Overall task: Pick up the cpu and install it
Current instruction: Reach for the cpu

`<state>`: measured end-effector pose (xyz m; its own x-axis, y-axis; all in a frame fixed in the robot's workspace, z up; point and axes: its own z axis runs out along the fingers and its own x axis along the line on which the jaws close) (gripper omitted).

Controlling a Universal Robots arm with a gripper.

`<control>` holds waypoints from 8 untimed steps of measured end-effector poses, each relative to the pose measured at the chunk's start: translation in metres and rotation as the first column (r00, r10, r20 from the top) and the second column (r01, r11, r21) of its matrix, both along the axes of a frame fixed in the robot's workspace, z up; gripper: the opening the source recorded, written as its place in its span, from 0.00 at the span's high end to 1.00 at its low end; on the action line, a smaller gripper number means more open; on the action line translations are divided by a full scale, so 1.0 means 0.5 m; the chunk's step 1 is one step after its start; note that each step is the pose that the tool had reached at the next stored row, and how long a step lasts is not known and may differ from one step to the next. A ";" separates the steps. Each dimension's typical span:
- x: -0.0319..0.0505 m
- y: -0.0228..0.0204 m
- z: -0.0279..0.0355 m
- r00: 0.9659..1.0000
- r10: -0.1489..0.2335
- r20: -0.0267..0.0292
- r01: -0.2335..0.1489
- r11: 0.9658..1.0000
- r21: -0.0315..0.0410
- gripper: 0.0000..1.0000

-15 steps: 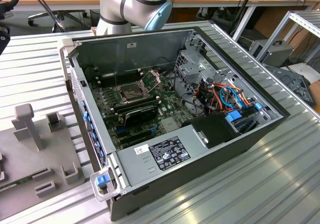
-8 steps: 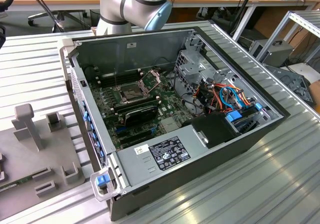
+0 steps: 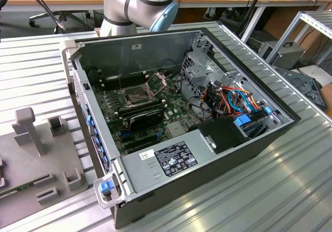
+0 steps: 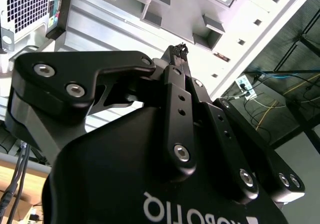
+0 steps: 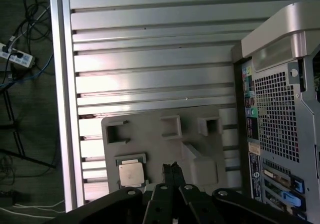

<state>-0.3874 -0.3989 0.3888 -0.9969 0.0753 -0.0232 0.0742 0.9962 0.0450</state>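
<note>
step: approach for the pick-up; nothing is grasped yet.
cpu (image 5: 131, 174): flat in a pocket of the grey fixture (image 5: 150, 149), near the computer case (image 5: 280, 108).
gripper (image 5: 171, 167): clenched and empty, hovering above the fixture just beside the cpu.
next move calls for: parted fingers, centred over the cpu.

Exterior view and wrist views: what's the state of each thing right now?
cpu: lying flat in a recess of the grey fixture, not gripped.
gripper: shut, holding nothing.
socket: hinged frame raised open.
computer case: on its side, side panel off.
</note>
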 end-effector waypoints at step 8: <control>-0.014 0.0000 0.000 1.000 0.000 0.000 0.000 1.000 0.000 0.89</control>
